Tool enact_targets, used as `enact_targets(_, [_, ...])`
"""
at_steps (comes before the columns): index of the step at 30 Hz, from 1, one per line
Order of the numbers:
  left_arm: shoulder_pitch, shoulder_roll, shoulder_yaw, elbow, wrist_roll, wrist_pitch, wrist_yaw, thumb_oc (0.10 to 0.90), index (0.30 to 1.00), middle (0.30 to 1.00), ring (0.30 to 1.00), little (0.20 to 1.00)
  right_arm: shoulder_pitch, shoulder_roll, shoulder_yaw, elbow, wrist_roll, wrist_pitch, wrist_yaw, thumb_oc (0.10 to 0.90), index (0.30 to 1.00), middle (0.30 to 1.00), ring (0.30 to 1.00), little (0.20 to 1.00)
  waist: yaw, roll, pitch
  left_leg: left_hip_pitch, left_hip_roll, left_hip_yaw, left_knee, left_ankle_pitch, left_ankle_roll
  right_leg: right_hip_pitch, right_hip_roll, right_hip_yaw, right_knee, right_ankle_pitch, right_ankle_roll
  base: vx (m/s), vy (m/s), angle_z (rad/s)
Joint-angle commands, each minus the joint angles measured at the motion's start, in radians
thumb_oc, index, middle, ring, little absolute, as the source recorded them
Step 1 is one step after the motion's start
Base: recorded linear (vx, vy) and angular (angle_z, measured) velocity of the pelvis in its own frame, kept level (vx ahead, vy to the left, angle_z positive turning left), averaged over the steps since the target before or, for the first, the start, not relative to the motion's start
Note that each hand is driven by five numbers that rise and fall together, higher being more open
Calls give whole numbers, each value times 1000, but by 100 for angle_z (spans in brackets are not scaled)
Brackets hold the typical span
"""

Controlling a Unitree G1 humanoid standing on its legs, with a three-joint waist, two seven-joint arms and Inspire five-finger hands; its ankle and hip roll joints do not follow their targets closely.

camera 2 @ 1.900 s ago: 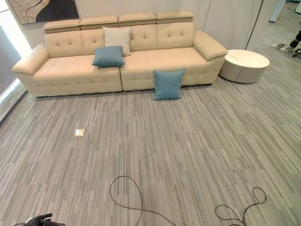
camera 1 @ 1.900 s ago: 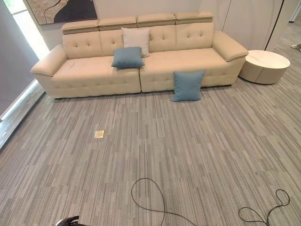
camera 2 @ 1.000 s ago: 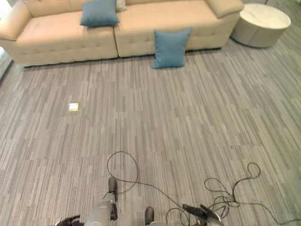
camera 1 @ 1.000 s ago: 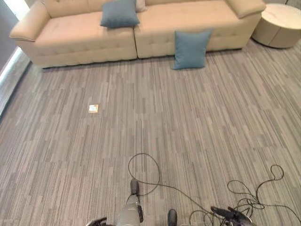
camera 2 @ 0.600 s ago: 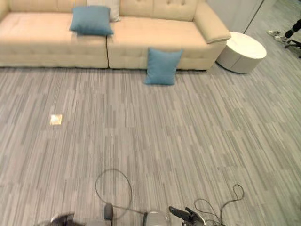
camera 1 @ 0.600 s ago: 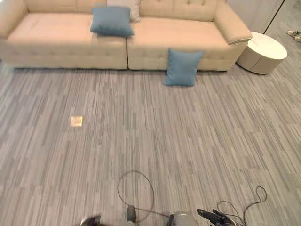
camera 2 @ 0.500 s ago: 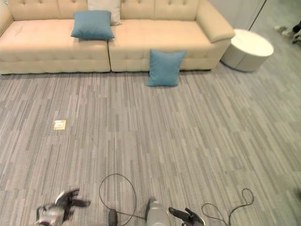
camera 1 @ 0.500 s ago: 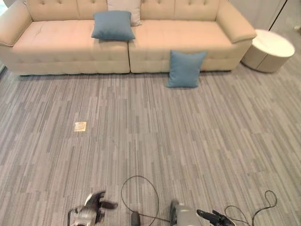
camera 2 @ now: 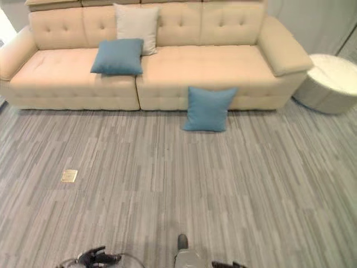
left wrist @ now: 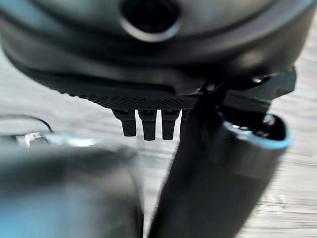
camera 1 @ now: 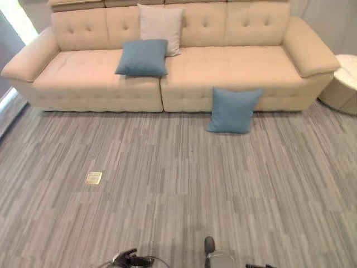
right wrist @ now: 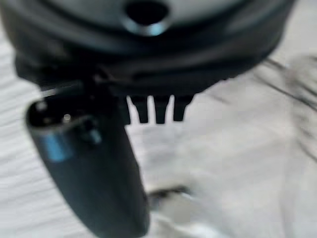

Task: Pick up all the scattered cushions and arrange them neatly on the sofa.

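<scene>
The floor (camera 1: 178,184) is grey carpet in narrow stripes and takes up the lower two thirds of both eye views. Across the top runs a long cream sofa (camera 1: 223,61) with tufted back panels and padded arms at each end. In the upper right corner of the right eye view sits a round white table (camera 2: 333,81) just off the sofa's right arm; the left eye view cuts it down to a sliver at the right edge. A pale wall (camera 2: 312,22) stands behind it. At the far left edge of the left eye view, a dark panel (camera 1: 8,39) with a bright strip beside it appears.

A blue cushion (camera 1: 232,109) stands on the floor at centre right, leaning against the sofa front. A second blue cushion (camera 1: 143,57) lies flat on the seat at upper left, and a cream cushion (camera 1: 160,28) stands upright against the backrest just behind it, overlapping its far edge. A small tan square (camera 1: 93,177) lies on the carpet at middle left.

The left hand (camera 1: 129,259) shows at the bottom edge, left of centre; its wrist view shows the fingers (left wrist: 148,124) straight and released, holding nothing. The right hand (right wrist: 153,59) is likewise relaxed, fingers (right wrist: 159,110) extended over bare carpet.
</scene>
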Motion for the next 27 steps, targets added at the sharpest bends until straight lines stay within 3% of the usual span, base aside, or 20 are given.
enact_targets(1, [97, 111, 12, 54, -30, 32, 27, 800, 900, 900, 900, 900, -50, -10, 70, -38, -46, -27, -2, 800, 900, 900, 900, 900, 93, 10, 6, -122, -40, 118, -219, 0, 50, 75, 68, 61, -29, -85, 50, 724, 24, -18])
enact_targets(4, [116, 137, 65, 75, -55, 40, 26, 800, 900, 900, 900, 900, -79, 14, 113, -72, -81, -47, -11, 800, 900, 900, 900, 900, 185, 10, 1, -133, -5, 197, -706, 101, 38, 203, 113, 54, -53, -178, 60, 668, 97, -26])
enact_targets(5, [116, 137, 65, 75, -55, 40, 26, 800, 900, 900, 900, 900, -79, 14, 113, -72, -81, -47, -11, 800, 900, 900, 900, 900, 185, 9, 3, -129, -6, 198, -709, 102, 38, 205, 112, 54, -53, -178, 60, 506, 90, -40])
enact_targets(6, [113, 143, 76, 80, -63, 41, 28, 800, 900, 900, 900, 900, -87, 26, 122, -77, -90, -49, -16, 800, 900, 900, 900, 900, 208, 2, -1, -142, 1, 234, -823, 127, 24, 253, 124, 44, -70, -208, 65, 758, 199, -16])
enact_targets(7, [115, 148, 87, 81, -58, 41, 31, 800, 900, 900, 900, 900, -88, 42, 131, -84, -112, -48, -20, 800, 900, 900, 900, 900, 227, -14, -5, -191, 22, 314, -919, 119, 19, 320, 128, 40, -80, -249, 74, 976, 288, 8])
enact_targets(10, [153, 160, 125, 93, -54, 47, 34, 800, 900, 900, 900, 900, -77, 73, 135, -75, -134, -37, -13, 800, 900, 900, 900, 900, 241, -42, -36, -177, 25, 359, -892, 152, 40, 347, 125, 45, -56, -281, 89, 749, 233, -20])
enact_targets(11, [156, 175, 133, 89, -50, 47, 37, 800, 900, 900, 900, 900, -70, 94, 138, -69, -144, -37, -15, 800, 900, 900, 900, 900, 259, -67, -46, -194, 32, 366, -844, 190, 45, 338, 134, 52, -17, -268, 89, 562, 86, -31])
enact_targets(12, [148, 189, 132, 88, -41, 50, 43, 800, 900, 900, 900, 900, -63, 108, 137, -65, -147, -39, -13, 800, 900, 900, 900, 900, 270, -95, -49, -200, 29, 363, -806, 180, 53, 318, 132, 38, 48, -238, 115, 584, 113, -2])
enact_targets(13, [147, 195, 127, 94, -30, 52, 48, 800, 900, 900, 900, 900, -50, 119, 135, -61, -149, -36, -13, 800, 900, 900, 900, 900, 263, -125, -48, -197, 4, 349, -764, 128, 63, 306, 117, 17, 128, -193, 162, 591, 145, 5])
enact_targets(14, [145, 205, 118, 99, -17, 55, 50, 800, 900, 900, 900, 900, -33, 128, 129, -57, -146, -34, -8, 800, 900, 900, 900, 900, 253, -145, -41, -190, -11, 343, -727, 83, 87, 271, 106, 10, 243, -84, 216, 586, 152, 12])
enact_targets(15, [138, 213, 113, 98, -12, 58, 53, 800, 900, 900, 900, 900, -25, 133, 122, -53, -140, -32, -6, 800, 900, 900, 900, 900, 248, -140, -39, -181, -4, 341, -709, 65, 107, 227, 110, 5, 335, 3, 240, 362, 82, 32])
enact_targets(16, [138, 213, 113, 98, -12, 58, 53, 800, 900, 900, 900, 900, -25, 133, 122, -53, -140, -32, -6, 800, 900, 900, 900, 900, 248, -140, -41, -183, -3, 341, -708, 64, 108, 225, 111, 5, 336, 3, 240, 525, 130, 92])
enact_targets(17, [115, 225, 96, 80, -9, 54, 64, 800, 900, 900, 900, 900, -18, 134, 118, -49, -144, -27, -4, 800, 900, 900, 900, 900, 214, -117, -16, -131, -10, 300, -688, 13, 130, 129, 100, -7, 525, 115, 264, 367, 96, 92])
enact_targets(18, [115, 225, 96, 80, -9, 54, 64, 800, 900, 900, 900, 900, -18, 134, 118, -49, -144, -27, -4, 800, 900, 900, 900, 900, 213, -118, -16, -131, -10, 300, -688, 13, 130, 129, 100, -7, 525, 115, 264, 784, 213, 126])
enact_targets(19, [84, 230, 66, 48, -18, 46, 66, 800, 900, 900, 900, 900, -6, 135, 115, -53, -147, -28, -7, 800, 900, 900, 900, 900, 164, -72, -3, -13, -11, 259, -743, -22, 136, -2, 61, -55, 626, 105, 237, 655, 150, 74])
enact_targets(21, [63, 224, 31, 27, -12, 37, 68, 800, 900, 900, 900, 900, 9, 131, 111, -49, -147, -29, -10, 800, 900, 900, 900, 900, 108, -52, 6, 83, -49, 231, -763, -68, 127, -85, 10, -96, 537, 20, 202, 796, 117, 51])
enact_targets(23, [33, 210, -7, 3, -9, 26, 74, 800, 900, 900, 900, 900, 14, 117, 104, -47, -138, -29, -12, 800, 900, 900, 900, 900, 50, -39, 16, 162, -86, 181, -757, -126, 116, -156, -12, -84, 372, -58, 163, 723, -32, 81])
enact_targets(24, [24, 207, -10, -3, -14, 21, 80, 800, 900, 900, 900, 900, 14, 113, 103, -44, -132, -28, -14, 800, 900, 900, 900, 900, 32, -42, 20, 196, -103, 162, -757, -153, 107, -162, -25, -63, 282, -55, 160, 443, -39, 102])
enact_targets(25, [24, 207, -10, -3, -14, 21, 80, 800, 900, 900, 900, 900, 14, 113, 104, -44, -132, -28, -14, 800, 900, 900, 900, 900, 32, -42, 20, 196, -103, 162, -758, -152, 107, -162, -25, -63, 281, -55, 160, 520, -173, 68])
enact_targets(27, [-15, 208, -9, -11, -34, 14, 86, 800, 900, 900, 900, 900, 4, 105, 105, -37, -128, -20, -12, 800, 900, 900, 900, 900, 1, -29, 37, 264, -89, 115, -757, -209, 69, -239, -106, -20, 75, -9, 175, 753, -285, 86])
